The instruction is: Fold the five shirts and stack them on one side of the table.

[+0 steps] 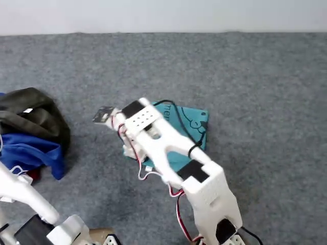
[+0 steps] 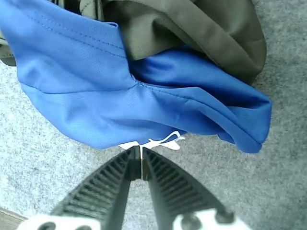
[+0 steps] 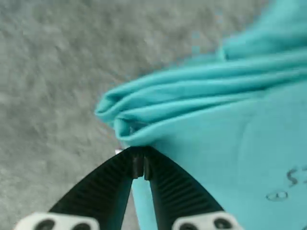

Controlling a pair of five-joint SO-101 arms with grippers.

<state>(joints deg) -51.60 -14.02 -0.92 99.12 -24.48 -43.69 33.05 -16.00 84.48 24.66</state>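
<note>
A folded teal shirt lies mid-table, partly under my right arm. My right gripper is shut on the teal shirt at a bunched corner of its layered edge. At the table's left edge sits a loose pile: a dark olive shirt on top of a blue shirt, with a bit of red cloth below. My left gripper is shut, its tips just short of the blue shirt's hem, by a small white mark. The olive shirt lies beyond.
Grey felt covers the table, with bare room at the back and the right. A white wall borders the far edge. My left arm crosses the near left corner. Red and black cables hang along my right arm.
</note>
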